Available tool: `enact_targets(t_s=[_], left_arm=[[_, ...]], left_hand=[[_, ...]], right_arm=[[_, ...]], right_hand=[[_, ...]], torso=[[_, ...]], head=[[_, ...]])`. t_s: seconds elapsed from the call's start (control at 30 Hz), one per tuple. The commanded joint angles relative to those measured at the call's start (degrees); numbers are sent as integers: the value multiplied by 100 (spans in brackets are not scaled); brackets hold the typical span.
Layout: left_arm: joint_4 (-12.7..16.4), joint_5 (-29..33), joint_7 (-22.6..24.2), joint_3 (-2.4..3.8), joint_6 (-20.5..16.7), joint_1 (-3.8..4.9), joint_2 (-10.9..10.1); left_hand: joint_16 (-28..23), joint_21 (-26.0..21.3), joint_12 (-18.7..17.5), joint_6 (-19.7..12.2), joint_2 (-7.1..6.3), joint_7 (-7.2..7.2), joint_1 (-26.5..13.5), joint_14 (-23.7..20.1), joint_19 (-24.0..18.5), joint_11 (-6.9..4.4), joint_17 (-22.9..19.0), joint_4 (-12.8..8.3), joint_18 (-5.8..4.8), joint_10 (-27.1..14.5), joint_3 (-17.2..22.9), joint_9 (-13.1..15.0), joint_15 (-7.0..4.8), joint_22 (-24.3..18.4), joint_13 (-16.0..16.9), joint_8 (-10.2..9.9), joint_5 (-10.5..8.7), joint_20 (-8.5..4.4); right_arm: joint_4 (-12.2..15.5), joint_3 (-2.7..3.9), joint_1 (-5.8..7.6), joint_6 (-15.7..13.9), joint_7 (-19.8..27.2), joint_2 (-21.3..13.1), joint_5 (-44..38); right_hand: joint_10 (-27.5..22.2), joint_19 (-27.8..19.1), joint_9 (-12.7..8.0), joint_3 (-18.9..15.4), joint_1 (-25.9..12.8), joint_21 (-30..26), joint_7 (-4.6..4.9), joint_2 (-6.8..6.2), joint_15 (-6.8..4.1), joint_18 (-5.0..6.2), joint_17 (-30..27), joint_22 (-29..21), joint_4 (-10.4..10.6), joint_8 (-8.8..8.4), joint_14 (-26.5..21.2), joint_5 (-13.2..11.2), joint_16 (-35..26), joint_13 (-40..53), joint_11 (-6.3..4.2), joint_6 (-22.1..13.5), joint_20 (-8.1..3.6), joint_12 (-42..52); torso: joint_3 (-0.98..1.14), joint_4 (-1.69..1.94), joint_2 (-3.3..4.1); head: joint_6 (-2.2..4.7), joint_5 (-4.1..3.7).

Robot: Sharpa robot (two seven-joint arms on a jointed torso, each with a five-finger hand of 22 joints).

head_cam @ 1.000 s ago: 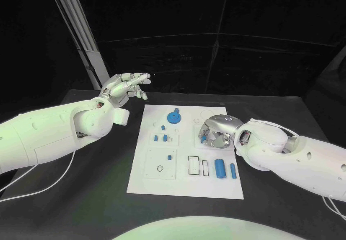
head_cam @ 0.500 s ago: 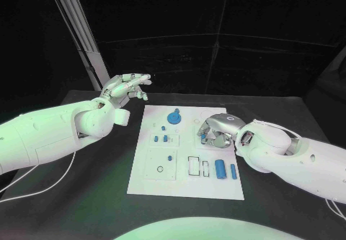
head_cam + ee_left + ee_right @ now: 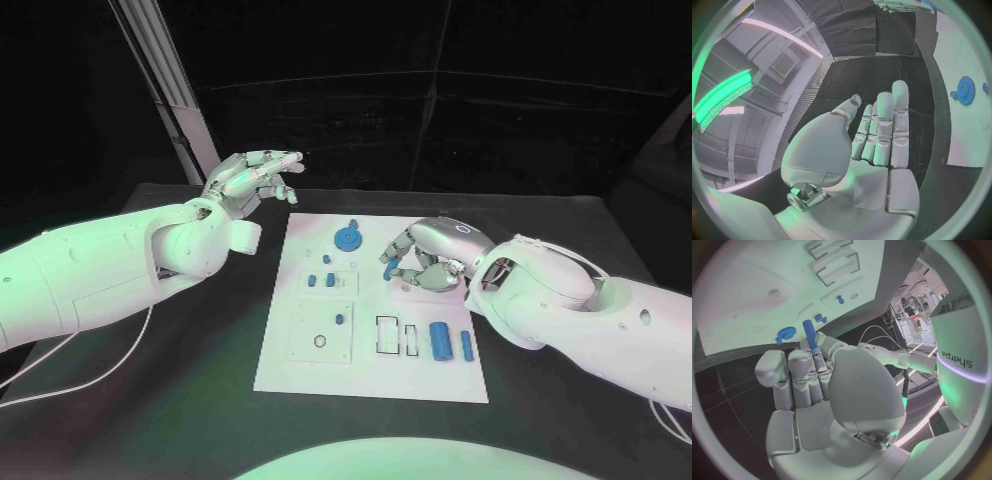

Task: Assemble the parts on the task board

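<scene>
Black table [image 3: 173, 400], one task board [image 3: 289, 370]

The word "sharpa" in grey letters on the robot's white body [image 3: 962, 356].

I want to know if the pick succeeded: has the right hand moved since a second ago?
Yes. The right hand has lifted off the task board, turning its fingers toward the blue gear, holding a blue peg.
</scene>
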Motion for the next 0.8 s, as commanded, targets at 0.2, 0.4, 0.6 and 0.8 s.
enact_targets(t_s=[0.2,0.4,0.6,0.8], left_arm=[[-2,-14,34,4,29,7,48],[4,-14,42,5,33,8,73],[13,-14,45,5,40,10,97],[19,-14,45,5,37,11,97]], left_hand=[[37,24,38,-36,-4,5,49,-26,-44,-6,-8,-13,73,-32,-30,0,-4,6,-7,24,-33,1],[37,24,38,-36,-4,5,49,-26,-44,-6,-8,-13,73,-32,-30,0,-4,6,-7,24,-33,1],[37,25,38,-40,-4,5,54,-28,-46,-5,-9,-16,73,-38,-31,-1,-4,7,-9,24,-34,1],[37,25,38,-40,-4,5,54,-28,-46,-5,-9,-16,73,-38,-31,-1,-4,7,-9,24,-34,1]], right_arm=[[-24,-3,6,-154,616,366,641],[-178,-170,3,-36,836,754,683],[-397,-468,-4,68,966,1120,596],[-600,-670,-5,225,990,1304,484]], right_hand=[[41,75,-3,69,20,62,8,-21,-16,-61,93,72,-5,-31,35,10,90,7,-1,48,-12,-44],[29,78,-8,109,19,77,18,-26,-10,-63,122,87,-22,-46,43,34,124,5,9,35,-13,-70],[18,78,-11,143,20,86,24,-25,-5,-64,130,95,-38,-54,43,64,140,4,15,26,-12,-90],[14,78,-11,151,19,89,25,-27,-4,-65,128,99,-43,-56,41,72,141,4,17,23,-11,-96]], torso=[[-9,12,8],[-4,5,28],[-6,3,25],[-1,-12,21]], head=[[3,128],[-40,267],[-92,353],[-137,408]])
